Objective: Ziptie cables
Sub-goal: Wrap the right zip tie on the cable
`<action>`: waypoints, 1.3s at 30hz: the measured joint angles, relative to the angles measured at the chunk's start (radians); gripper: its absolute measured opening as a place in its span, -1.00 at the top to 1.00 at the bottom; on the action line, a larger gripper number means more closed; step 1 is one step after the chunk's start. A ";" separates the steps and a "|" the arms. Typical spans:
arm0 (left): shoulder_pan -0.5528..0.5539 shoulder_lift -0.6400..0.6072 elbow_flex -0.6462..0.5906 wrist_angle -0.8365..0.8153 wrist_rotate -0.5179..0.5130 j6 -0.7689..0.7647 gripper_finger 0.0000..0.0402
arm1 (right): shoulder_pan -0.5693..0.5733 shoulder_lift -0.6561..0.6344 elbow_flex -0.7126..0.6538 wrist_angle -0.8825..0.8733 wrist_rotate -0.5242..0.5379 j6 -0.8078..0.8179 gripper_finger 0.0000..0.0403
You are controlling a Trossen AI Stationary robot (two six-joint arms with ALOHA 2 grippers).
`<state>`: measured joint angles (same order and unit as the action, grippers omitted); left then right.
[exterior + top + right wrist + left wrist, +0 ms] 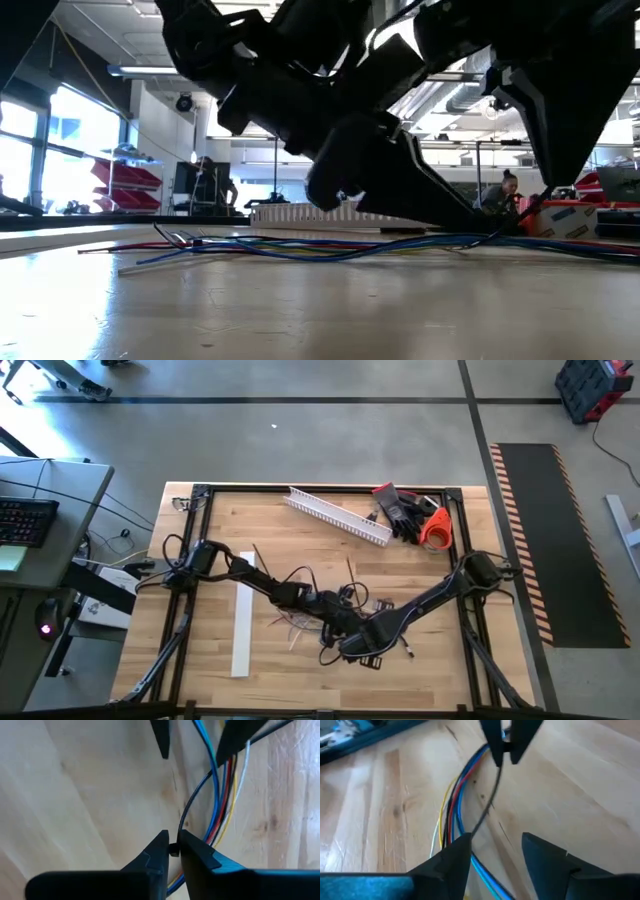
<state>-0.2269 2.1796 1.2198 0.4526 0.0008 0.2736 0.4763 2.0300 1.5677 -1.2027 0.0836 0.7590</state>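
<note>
our right hand (173, 849) pinches the zip tie (186, 810) shut while our left hand (496, 851) gapes empty, so we bring the left in to take the tie.

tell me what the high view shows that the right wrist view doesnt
Only the high view: the white slotted channel, the flat white strip, black gloves, and both arms meeting mid-table.

Only the right wrist view: the right gripper with its jaws nearly shut on a thin black strand, the left gripper facing it with jaws apart.

Both: the cables lying on the wooden table.
</note>
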 joint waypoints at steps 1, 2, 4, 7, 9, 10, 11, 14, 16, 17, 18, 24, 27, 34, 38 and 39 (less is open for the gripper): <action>-0.007 0.006 0.000 0.028 -0.022 -0.004 0.20 | 0.002 0.000 0.000 -0.001 -0.008 0.003 0.88; -0.014 0.012 0.000 0.044 -0.047 -0.006 0.20 | 0.003 0.000 0.000 0.001 -0.014 0.004 0.90; -0.028 0.023 0.000 0.086 -0.081 0.000 0.20 | 0.007 0.000 0.000 0.011 -0.020 0.011 0.92; -0.042 0.037 0.000 0.116 -0.101 0.000 0.22 | 0.013 0.000 0.000 0.028 -0.028 0.027 0.94; -0.047 0.050 0.000 0.137 -0.109 -0.006 0.22 | 0.013 0.001 0.000 0.038 -0.039 0.029 0.94; -0.049 0.055 0.001 0.142 -0.113 -0.004 0.22 | 0.014 0.001 0.000 0.046 -0.043 0.030 0.94; -0.051 0.060 0.001 0.144 -0.115 -0.002 0.22 | 0.014 0.002 0.000 0.059 -0.047 0.033 0.94; -0.052 0.077 0.002 0.161 -0.107 -0.004 0.22 | 0.014 0.002 0.003 0.111 -0.020 0.029 0.94; -0.051 0.089 0.007 0.182 -0.098 -0.007 0.22 | 0.007 0.000 0.006 0.133 0.016 0.035 0.94; -0.053 0.088 0.010 0.182 -0.096 -0.013 0.22 | 0.004 0.003 0.006 0.144 0.052 0.032 0.94; -0.054 0.088 0.009 0.183 -0.100 -0.014 0.22 | 0.002 0.002 0.006 0.156 0.048 0.038 0.94; -0.073 0.076 0.009 0.173 -0.123 -0.022 0.23 | 0.009 -0.010 0.004 0.160 0.042 0.036 0.94; -0.079 0.075 0.009 0.173 -0.120 -0.023 0.28 | 0.009 -0.011 0.004 0.156 0.037 0.047 0.94; -0.105 0.075 0.007 0.175 -0.119 -0.029 0.66 | 0.024 -0.011 0.004 0.152 0.035 0.075 0.94; -0.108 0.075 0.007 0.179 -0.140 -0.035 0.94 | 0.024 -0.011 0.004 0.152 0.028 0.087 0.94; -0.109 0.075 0.006 0.180 -0.145 -0.037 0.97 | 0.023 -0.011 0.004 0.152 0.024 0.086 0.94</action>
<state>-0.3355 2.2547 1.2263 0.6326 -0.1442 0.2370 0.4996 2.0190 1.5715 -1.0512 0.1074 0.8452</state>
